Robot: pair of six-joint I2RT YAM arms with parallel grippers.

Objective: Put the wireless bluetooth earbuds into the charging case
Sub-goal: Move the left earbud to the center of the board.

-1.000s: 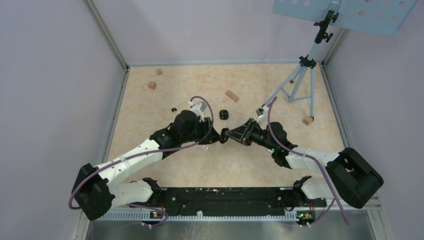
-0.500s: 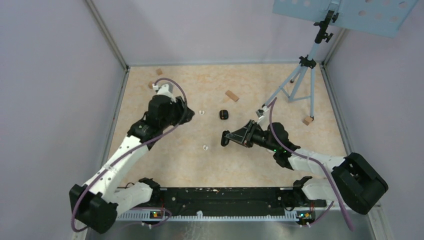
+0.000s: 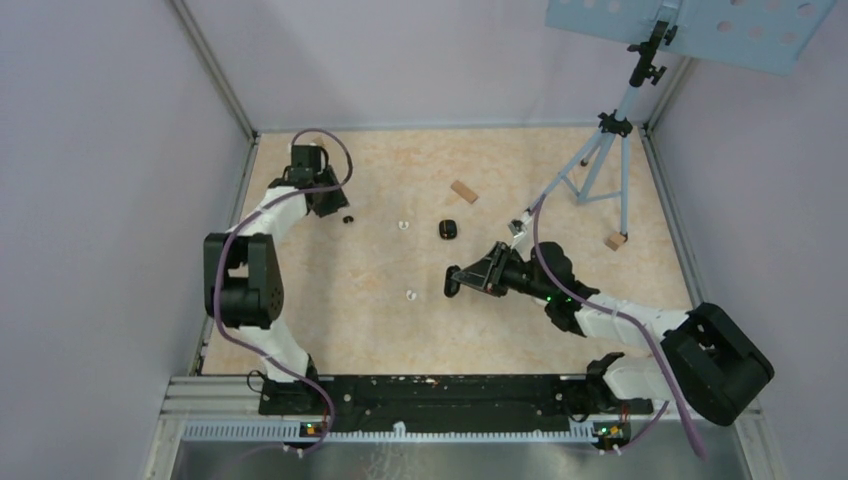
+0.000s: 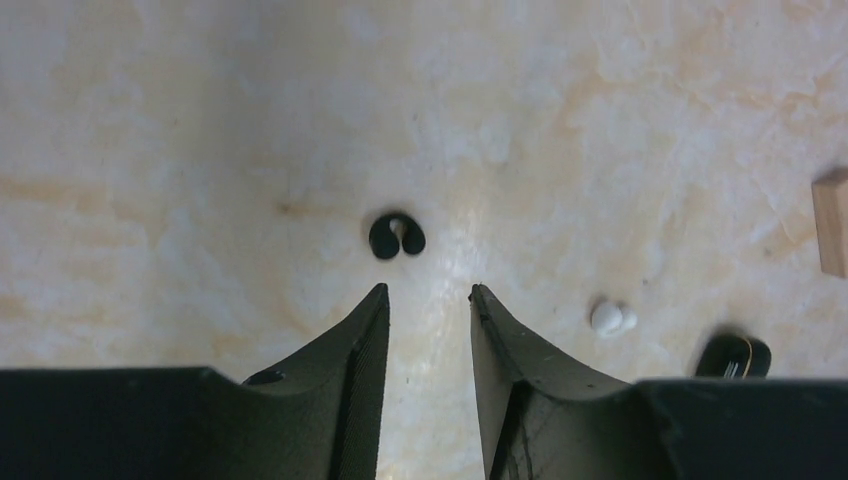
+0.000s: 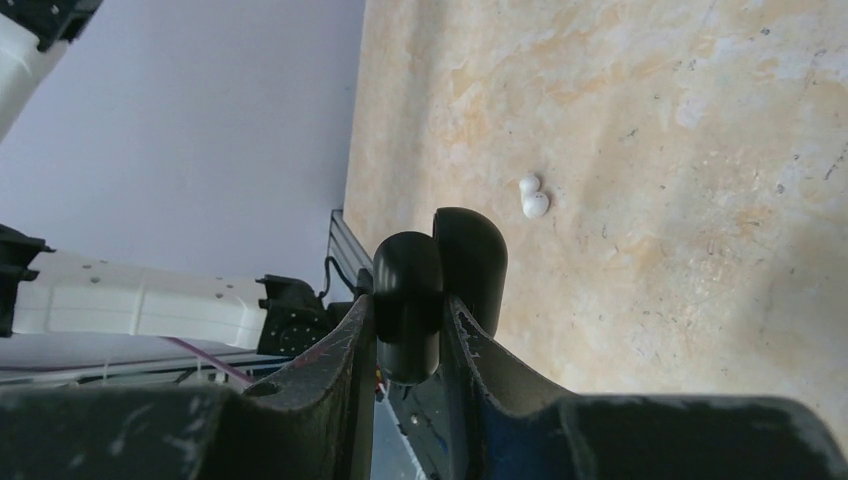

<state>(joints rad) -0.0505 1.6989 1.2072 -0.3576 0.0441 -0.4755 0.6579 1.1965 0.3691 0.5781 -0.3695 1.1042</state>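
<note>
My right gripper (image 3: 458, 279) is shut on a black charging case (image 5: 440, 280) with its lid hinged open, held above the middle of the table. A white earbud (image 5: 533, 197) lies on the table beyond it, seen also from above (image 3: 410, 294). My left gripper (image 4: 428, 293) is open with nothing between its fingers. It hangs at the far left (image 3: 325, 205), just short of a black earbud (image 4: 397, 236) that lies on the table (image 3: 348, 218). A second white earbud (image 4: 612, 317) lies to the right of that one (image 3: 403, 225).
A small black oval item with an orange mark (image 3: 447, 229) lies near the middle. Tan wooden blocks lie at the back (image 3: 463, 191) and right (image 3: 615, 240). A blue tripod (image 3: 600, 160) stands at the back right. Walls close in the table on three sides.
My left arm has swung away from the right gripper to the far left and now points at the black earbud. The right gripper has kept hold of the case, almost still.
</note>
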